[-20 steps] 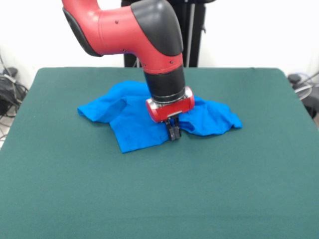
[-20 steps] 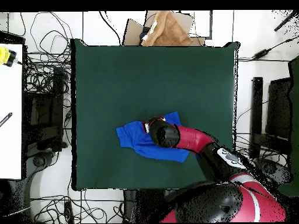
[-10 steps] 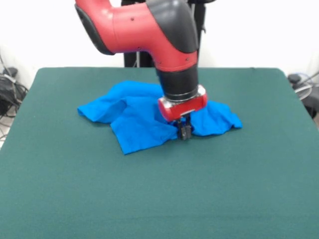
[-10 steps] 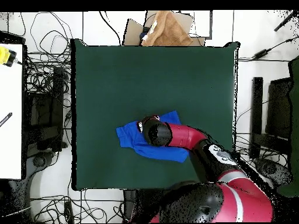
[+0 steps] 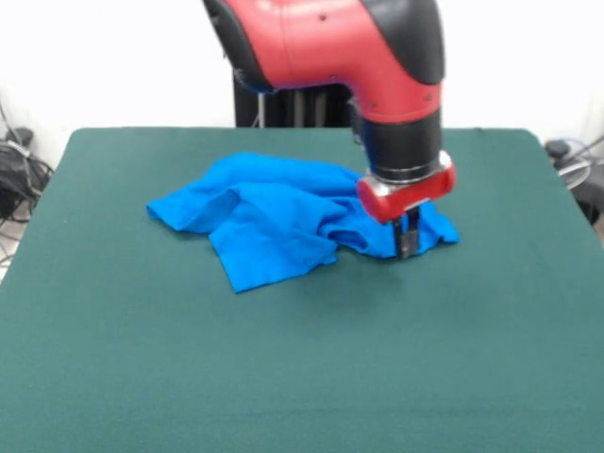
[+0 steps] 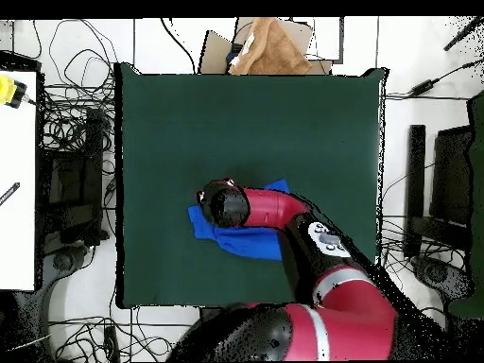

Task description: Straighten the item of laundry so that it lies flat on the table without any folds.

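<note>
Jaws moved rightward along crumpled T-shirt point(image 5: 283, 222), now at its right edge, closure unclear

One camera stands across the dark green felt-covered table point(image 5: 283, 377) and looks toward the robot's pedestal, close enough that the table fills most of the picture. A second camera looks straight down from high above, taking in the whole table point(image 6: 246, 113) and surrounding floor. Both views share the table, turned half round between them.
</note>
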Available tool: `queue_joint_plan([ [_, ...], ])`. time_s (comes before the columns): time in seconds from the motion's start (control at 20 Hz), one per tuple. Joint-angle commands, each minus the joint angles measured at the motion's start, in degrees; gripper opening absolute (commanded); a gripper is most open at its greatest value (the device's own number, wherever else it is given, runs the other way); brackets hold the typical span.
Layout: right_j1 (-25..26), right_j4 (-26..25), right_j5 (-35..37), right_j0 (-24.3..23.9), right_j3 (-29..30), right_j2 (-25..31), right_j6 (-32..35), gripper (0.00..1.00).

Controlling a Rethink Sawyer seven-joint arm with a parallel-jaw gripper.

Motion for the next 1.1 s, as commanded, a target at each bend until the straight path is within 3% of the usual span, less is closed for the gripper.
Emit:
queue_joint_plan([
  [0.05, -1.0, 5.5, 9.5, 4.7, -7.4, -2.5, 12.7, 0.0],
  [0.3, -0.2, 5.5, 7.7, 3.8, -7.2, -1.8, 11.4, 0.0],
  [0.35, -0.2, 5.3, 6.8, 3.3, -6.6, -1.7, 11.1, 1.0],
  [0.6, -0.2, 4.9, 6.6, 2.6, -6.0, -1.3, 10.6, 1.0],
  [1.1, -1.0, 2.1, 1.1, -3.3, 1.1, 1.1, 9.4, 1.0],
])
